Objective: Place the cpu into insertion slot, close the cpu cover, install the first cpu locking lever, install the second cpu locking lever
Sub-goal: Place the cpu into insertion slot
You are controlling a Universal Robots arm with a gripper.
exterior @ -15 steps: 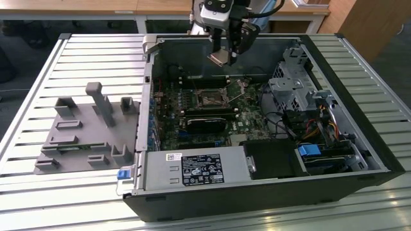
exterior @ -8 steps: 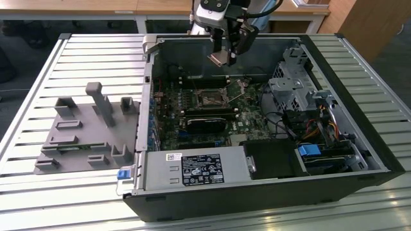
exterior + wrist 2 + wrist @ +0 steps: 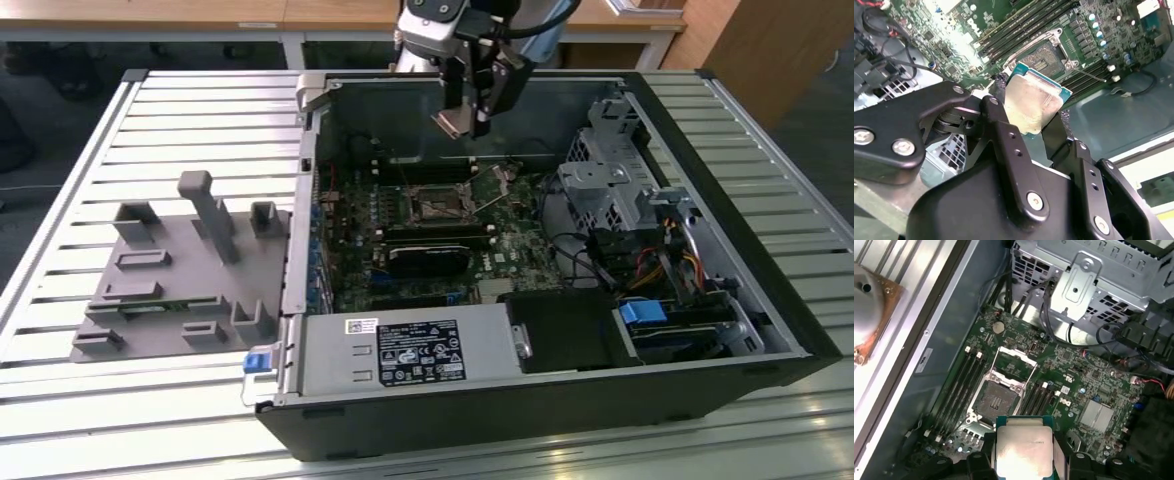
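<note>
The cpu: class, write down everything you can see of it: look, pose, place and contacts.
The cpu is a small flat square chip with a pale, smudged metal top on a green-edged base. The end effector grips it by two opposite edges, in the air above the green board, clear of the open insertion slot. Only the black fingers touch it.

My jaws are matte black metal: two long flat links (image 3: 1009, 150) with rounded ends, each drilled with a pair of small holes and pinned by a bright round screw (image 3: 1034, 200). A broad black bracket (image 3: 904, 125) beside them carries two silver hex bolts (image 3: 902, 146). In the exterior view my wrist (image 3: 430, 30) is silver-grey with a black ring, and a black cable (image 3: 545, 24) loops off it.
</note>
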